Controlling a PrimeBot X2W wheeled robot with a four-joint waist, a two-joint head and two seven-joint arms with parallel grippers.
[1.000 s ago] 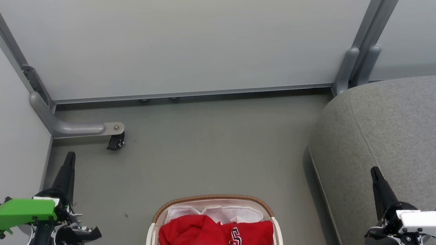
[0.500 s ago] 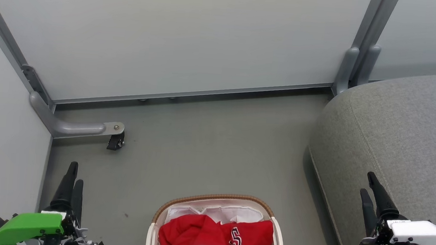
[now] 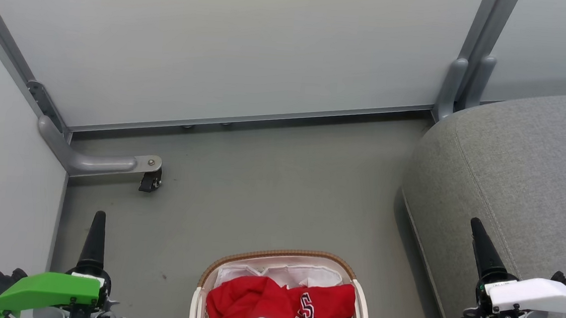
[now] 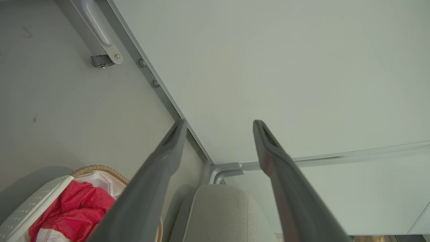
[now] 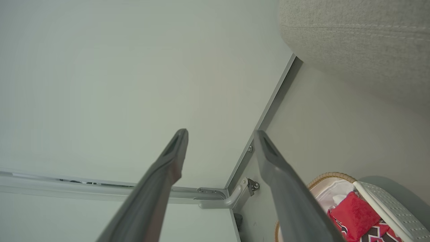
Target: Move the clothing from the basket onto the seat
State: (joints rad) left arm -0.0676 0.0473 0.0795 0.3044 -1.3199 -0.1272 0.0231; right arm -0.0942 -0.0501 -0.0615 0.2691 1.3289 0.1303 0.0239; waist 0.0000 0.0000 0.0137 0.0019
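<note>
The opening step is in hand: nothing is grasped, and the reach into the basket is not yet made. The clothing is seen heaped inside the basket, red with white trim, black-and-white lettering showing on its right side, and the white lining exposed behind it. The basket is set on the floor, near the bottom of the head view, with the seat to its right and apart from it. No garment is seen on the part of the seat that shows.

The left pincer is released, its jaws spread wide with nothing between them, and it is pointed towards the wall, to the left of the basket. The right pincer is likewise released and empty, held over the seat's edge.

Next, it is judged, one pincer has to be turned down into the basket and clenched on a fold of red cloth, the lining being left out of the grip. The garment then has to be raised clear of the rim and carried right onto the seat.
</note>
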